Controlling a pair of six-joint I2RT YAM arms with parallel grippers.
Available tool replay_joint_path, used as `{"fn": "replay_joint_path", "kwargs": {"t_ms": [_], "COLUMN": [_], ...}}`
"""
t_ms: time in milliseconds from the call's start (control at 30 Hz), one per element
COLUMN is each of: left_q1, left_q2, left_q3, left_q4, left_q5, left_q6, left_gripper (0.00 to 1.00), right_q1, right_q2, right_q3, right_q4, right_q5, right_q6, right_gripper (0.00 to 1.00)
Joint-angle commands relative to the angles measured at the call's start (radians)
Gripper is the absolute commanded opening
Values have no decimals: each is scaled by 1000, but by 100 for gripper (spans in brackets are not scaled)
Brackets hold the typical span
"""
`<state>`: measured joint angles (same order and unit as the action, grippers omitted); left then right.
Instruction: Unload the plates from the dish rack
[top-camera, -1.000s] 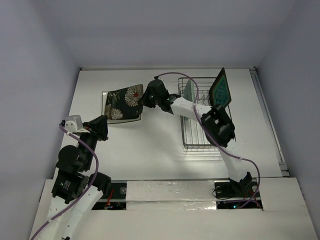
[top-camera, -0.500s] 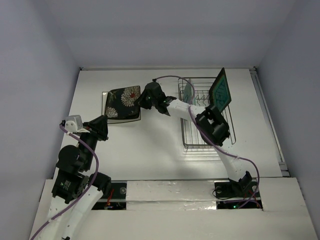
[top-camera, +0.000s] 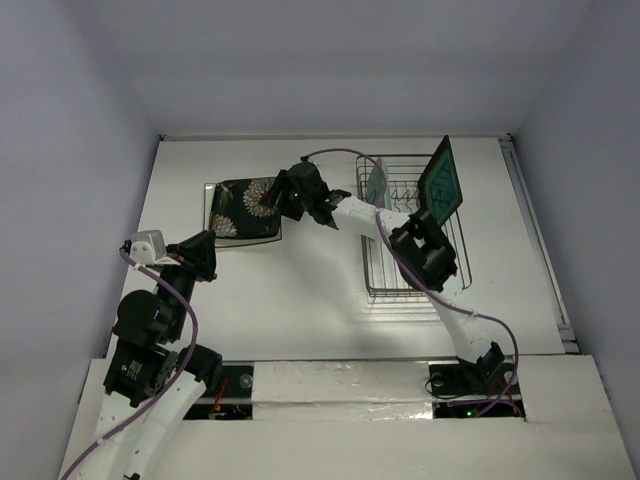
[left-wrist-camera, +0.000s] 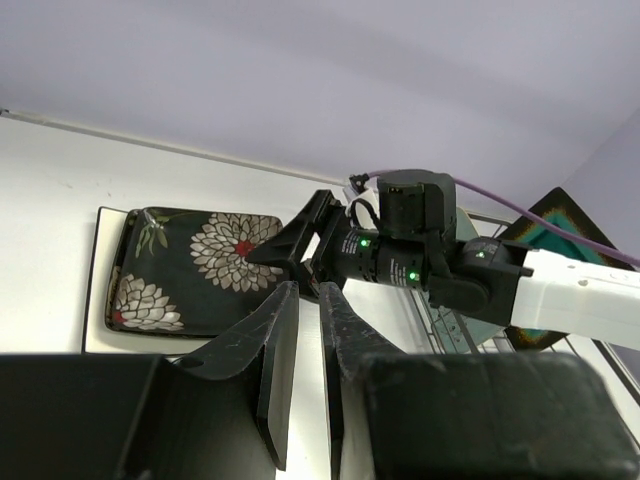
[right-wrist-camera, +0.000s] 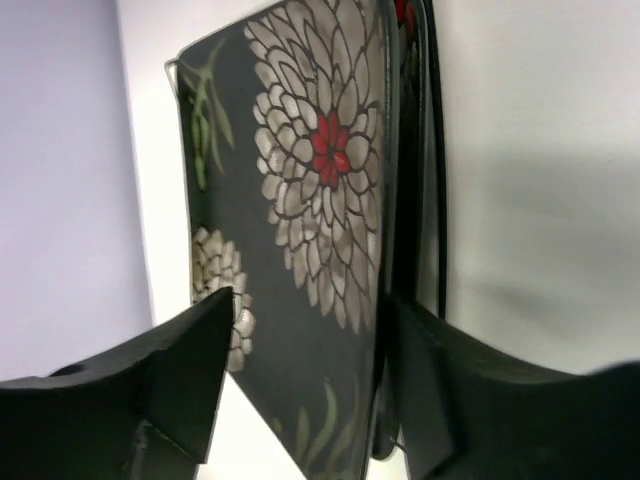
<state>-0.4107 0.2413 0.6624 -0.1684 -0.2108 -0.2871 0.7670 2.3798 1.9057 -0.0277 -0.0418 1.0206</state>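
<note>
- The left gripper (left-wrist-camera: 306, 300) is held nearest the arm bases, well to the left of the dish rack (top-camera: 410, 275). Its fingers are drawn almost together, and nothing is pinched between them.
- The right gripper (top-camera: 268, 198) is reached out leftward from the rack to the rack-side edge of the black floral plate (top-camera: 235, 210). Its jaws are spread with the plate's rim between them. Whether either pad touches the rim cannot be told, and the plate is judged not to be clamped.
- The floral plate is laid flat on the table (top-camera: 300, 290), left of the rack, on top of the white square plate (left-wrist-camera: 97, 300). Only strips of the white plate's rim are shown, on the side away from the rack and along the front.
- At the rack's far end two plates are left to be unloaded. The mint-green plate (top-camera: 377, 183) is stood on edge at the far-left corner. The teal plate (top-camera: 441, 182) is propped steeply at the far-right corner, rising above the wires.
- The standing plates are judged to be stiff, glazed and therefore slippery, fairly heavy for a narrow pinch, and breakable if dropped or knocked against the prongs. A hold is best taken on the exposed upper rim, and each plate lifted straight up clear of the wires before being tilted flat.
</note>
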Motion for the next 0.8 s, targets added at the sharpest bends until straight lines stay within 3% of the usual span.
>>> {"fn": "replay_joint_path", "kwargs": {"t_ms": [0, 233, 367, 467, 567, 667, 700, 767], "left_q1": [4, 4, 4, 4, 4, 4, 4, 4], "left_q2": [1, -2, -4, -8, -11, -17, -19, -27], "left_q3": [-6, -6, -6, -6, -6, -6, -6, -6], "left_q4": [46, 47, 47, 47, 46, 46, 46, 47], "left_q5": [4, 4, 4, 4, 4, 4, 4, 4], "left_q6": [-1, 0, 0, -1, 0, -1, -1, 0], "left_gripper": [12, 12, 12, 12, 12, 12, 12, 11], "right_q1": [5, 5, 5, 5, 5, -17, -59, -127], "right_q2": [-62, -56, -59, -117, -267, -491, -551, -715], "right_q3": [88, 187, 213, 147, 35, -133, -179, -302], "right_q4": [-72, -283, -363, -330, -325, -296, -288, -287], "right_q5": [16, 114, 134, 96, 154, 247, 246, 188], "right_q6": [-109, -269, -336, -399, -479, -548, -560, -579], "right_gripper": [70, 86, 88, 86, 69, 25, 3, 0]}}
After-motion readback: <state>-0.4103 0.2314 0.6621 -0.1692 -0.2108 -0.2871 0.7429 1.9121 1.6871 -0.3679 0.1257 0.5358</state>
